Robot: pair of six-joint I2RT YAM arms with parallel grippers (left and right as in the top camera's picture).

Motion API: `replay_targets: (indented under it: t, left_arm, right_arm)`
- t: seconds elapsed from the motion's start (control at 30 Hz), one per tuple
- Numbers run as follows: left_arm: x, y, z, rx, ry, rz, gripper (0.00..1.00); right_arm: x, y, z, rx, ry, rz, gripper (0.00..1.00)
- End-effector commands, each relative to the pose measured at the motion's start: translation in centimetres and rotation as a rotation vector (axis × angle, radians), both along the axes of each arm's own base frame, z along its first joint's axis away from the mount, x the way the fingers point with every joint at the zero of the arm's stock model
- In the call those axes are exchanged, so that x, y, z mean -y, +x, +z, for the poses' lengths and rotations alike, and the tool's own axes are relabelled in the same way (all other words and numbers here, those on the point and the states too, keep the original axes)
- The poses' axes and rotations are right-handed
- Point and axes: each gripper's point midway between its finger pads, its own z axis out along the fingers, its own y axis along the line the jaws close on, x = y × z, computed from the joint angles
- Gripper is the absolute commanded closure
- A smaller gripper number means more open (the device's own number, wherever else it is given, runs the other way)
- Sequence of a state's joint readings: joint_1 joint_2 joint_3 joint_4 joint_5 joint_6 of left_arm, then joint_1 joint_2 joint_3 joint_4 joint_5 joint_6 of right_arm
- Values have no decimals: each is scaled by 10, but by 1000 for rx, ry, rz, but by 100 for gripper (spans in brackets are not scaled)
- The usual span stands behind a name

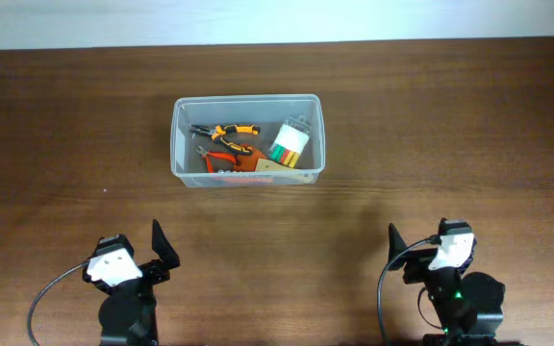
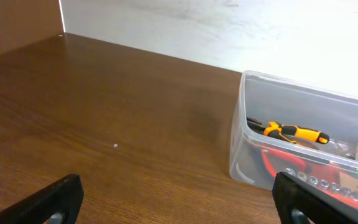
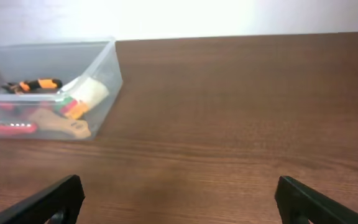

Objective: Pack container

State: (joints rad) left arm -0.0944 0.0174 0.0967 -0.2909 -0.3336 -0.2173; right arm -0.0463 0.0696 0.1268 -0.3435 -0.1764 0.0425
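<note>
A clear plastic container (image 1: 177, 135) stands at the table's middle back. Inside lie orange-handled pliers (image 1: 229, 131), a red-handled tool (image 1: 221, 159), a wooden piece (image 1: 275, 168) and a small bag of coloured items (image 1: 289, 142). The container also shows in the left wrist view (image 2: 241, 143) and the right wrist view (image 3: 107, 71). My left gripper (image 1: 147, 252) is open and empty near the front left edge. My right gripper (image 1: 419, 248) is open and empty near the front right edge. Both are well short of the container.
The brown wooden table (image 1: 450, 125) stretches around the container. A pale wall runs along the far edge (image 1: 277, 19). A tiny white speck (image 2: 115, 146) lies on the table left of the container.
</note>
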Motion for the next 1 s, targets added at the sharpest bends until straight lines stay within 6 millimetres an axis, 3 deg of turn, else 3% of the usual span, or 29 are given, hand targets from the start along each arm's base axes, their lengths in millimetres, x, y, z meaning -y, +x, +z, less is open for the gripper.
replay_targets:
  t: [0.0,0.97]
  left_arm:
    - [0,0,-1,-1,9,-2,1]
    - [0,0,-1,-1,9,-2,1]
  right_arm:
    - [0,-1,-2,11,27,-3,1]
    - [-1,-2,2,30,27,1,1]
